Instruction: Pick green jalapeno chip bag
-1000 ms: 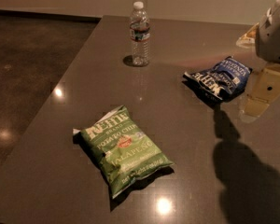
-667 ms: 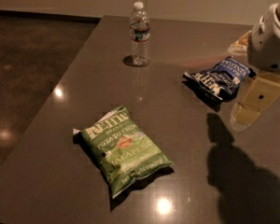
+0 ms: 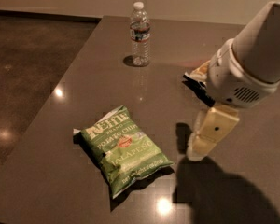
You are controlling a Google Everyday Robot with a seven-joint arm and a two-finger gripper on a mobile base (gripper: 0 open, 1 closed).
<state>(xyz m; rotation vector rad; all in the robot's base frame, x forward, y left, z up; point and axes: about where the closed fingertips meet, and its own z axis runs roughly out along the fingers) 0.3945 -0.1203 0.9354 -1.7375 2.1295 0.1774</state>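
Note:
The green jalapeno chip bag (image 3: 124, 151) lies flat on the dark table (image 3: 93, 78) at the front left, with white lettering and a small red emblem. My gripper (image 3: 198, 150) hangs from the white arm at the right. It is a little above the table, just to the right of the bag and apart from it. It holds nothing that I can see. The arm hides most of the dark blue chip bag (image 3: 198, 85) behind it.
A clear water bottle (image 3: 140, 34) stands upright at the back of the table. The table's left edge runs diagonally beside the brown floor (image 3: 28, 69). The arm's shadow falls on the table at the front right.
My arm and gripper have moved left and toward the front, from beside the blue bag to just right of the green bag. The blue bag is now mostly hidden.

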